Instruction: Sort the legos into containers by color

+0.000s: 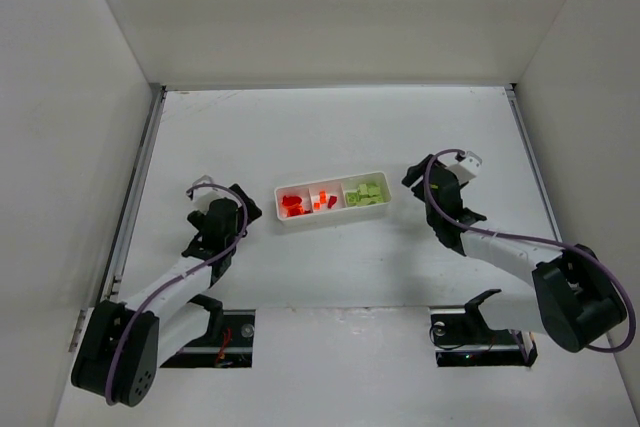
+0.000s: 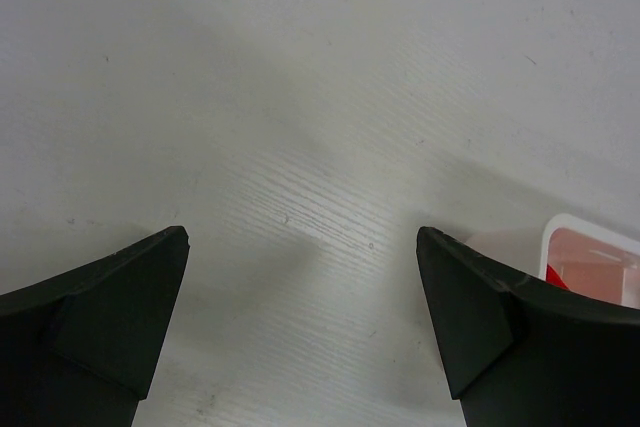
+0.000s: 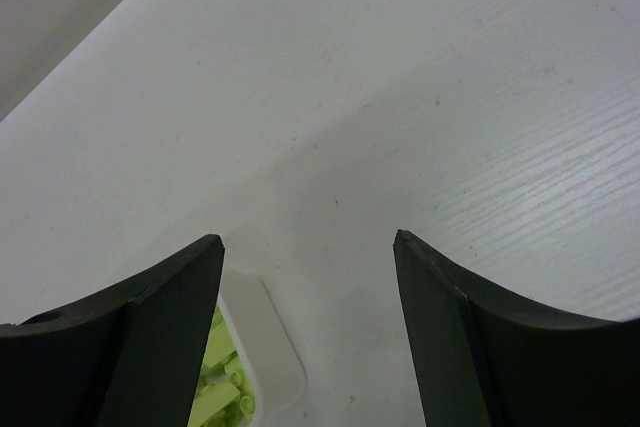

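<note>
Three square compartments, split by thin dividers, make up one long, shallow white plastic tray (image 1: 335,217) at mid-table in the top view. Its left cell holds red legos (image 1: 292,205), the middle cell a few orange and red bits (image 1: 322,201), and the right cell a heap of pale yellow-green legos (image 1: 366,193). The pieces are small, but some of their blocky shapes can be made out. The matte white table (image 1: 330,127) lies between plain white walls. The left gripper (image 1: 243,207) sits just left of the tray and the right gripper (image 1: 415,179) just right of it, neither touching it.

In the left wrist view, two blunt, dark, wedge-shaped fingers (image 2: 110,317) stand spread wide with nothing between them, over a tabletop (image 2: 300,97) with a fine wood-grain texture. A rounded corner of the tray (image 2: 575,222) peeks past the right finger, smooth and glossy, with a sliver of red (image 2: 556,278) inside.

In the right wrist view, the dark fingers (image 3: 470,347) likewise gape apart, empty, over the same grained surface (image 3: 400,67). The tray's rounded white corner (image 3: 270,337) shows beside the left finger, with chunky yellow-green pieces (image 3: 220,392) piled in it.
</note>
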Controlling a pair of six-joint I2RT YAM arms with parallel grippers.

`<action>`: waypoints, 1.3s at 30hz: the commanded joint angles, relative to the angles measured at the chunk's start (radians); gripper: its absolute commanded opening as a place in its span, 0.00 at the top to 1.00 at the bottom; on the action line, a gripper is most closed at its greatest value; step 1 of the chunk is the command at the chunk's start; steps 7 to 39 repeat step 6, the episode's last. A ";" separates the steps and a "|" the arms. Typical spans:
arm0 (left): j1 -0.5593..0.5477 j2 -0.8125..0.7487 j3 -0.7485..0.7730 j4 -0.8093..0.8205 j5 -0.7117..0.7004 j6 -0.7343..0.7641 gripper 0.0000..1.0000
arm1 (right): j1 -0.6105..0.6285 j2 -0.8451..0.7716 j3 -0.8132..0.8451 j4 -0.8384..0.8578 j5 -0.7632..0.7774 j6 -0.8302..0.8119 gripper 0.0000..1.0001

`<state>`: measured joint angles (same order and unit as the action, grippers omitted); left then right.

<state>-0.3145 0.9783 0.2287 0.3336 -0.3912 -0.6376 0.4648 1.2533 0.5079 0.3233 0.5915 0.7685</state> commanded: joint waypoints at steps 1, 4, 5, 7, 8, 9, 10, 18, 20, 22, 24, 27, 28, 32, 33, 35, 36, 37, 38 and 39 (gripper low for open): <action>-0.010 -0.024 0.003 0.047 -0.003 0.016 0.00 | -0.001 0.000 0.012 0.066 -0.016 0.014 0.25; -0.002 -0.027 -0.002 0.047 -0.006 0.015 0.00 | -0.001 0.021 0.021 0.072 -0.019 0.012 0.25; -0.001 -0.024 0.000 0.047 -0.003 0.013 0.00 | -0.001 0.026 0.024 0.072 -0.025 0.012 0.25; -0.008 -0.027 0.000 0.047 -0.005 0.013 0.00 | -0.001 0.028 0.026 0.072 -0.032 0.012 0.25; -0.008 -0.027 0.000 0.047 -0.005 0.013 0.00 | -0.001 0.028 0.026 0.072 -0.032 0.012 0.25; -0.008 -0.027 0.000 0.047 -0.005 0.013 0.00 | -0.001 0.028 0.026 0.072 -0.032 0.012 0.25; -0.008 -0.027 0.000 0.047 -0.005 0.013 0.00 | -0.001 0.028 0.026 0.072 -0.032 0.012 0.25; -0.008 -0.027 0.000 0.047 -0.005 0.013 0.00 | -0.001 0.028 0.026 0.072 -0.032 0.012 0.25; -0.008 -0.027 0.000 0.047 -0.005 0.013 0.00 | -0.001 0.028 0.026 0.072 -0.032 0.012 0.25; -0.008 -0.027 0.000 0.047 -0.005 0.013 0.00 | -0.001 0.028 0.026 0.072 -0.032 0.012 0.25; -0.008 -0.027 0.000 0.047 -0.005 0.013 0.00 | -0.001 0.028 0.026 0.072 -0.032 0.012 0.25; -0.008 -0.027 0.000 0.047 -0.005 0.013 0.00 | -0.001 0.028 0.026 0.072 -0.032 0.012 0.25; -0.008 -0.027 0.000 0.047 -0.005 0.013 0.00 | -0.001 0.028 0.026 0.072 -0.032 0.012 0.25; -0.008 -0.027 0.000 0.047 -0.005 0.013 0.00 | -0.001 0.028 0.026 0.072 -0.032 0.012 0.25; -0.008 -0.027 0.000 0.047 -0.005 0.013 0.00 | -0.001 0.028 0.026 0.072 -0.032 0.012 0.25; -0.008 -0.027 0.000 0.047 -0.005 0.013 0.00 | -0.001 0.028 0.026 0.072 -0.032 0.012 0.25; -0.008 -0.027 0.000 0.047 -0.005 0.013 0.00 | -0.001 0.028 0.026 0.072 -0.032 0.012 0.25; -0.008 -0.027 0.000 0.047 -0.005 0.013 0.00 | -0.001 0.028 0.026 0.072 -0.032 0.012 0.25; -0.008 -0.027 0.000 0.047 -0.005 0.013 0.00 | -0.001 0.028 0.026 0.072 -0.032 0.012 0.25; -0.008 -0.027 0.000 0.047 -0.005 0.013 0.00 | -0.001 0.028 0.026 0.072 -0.032 0.012 0.25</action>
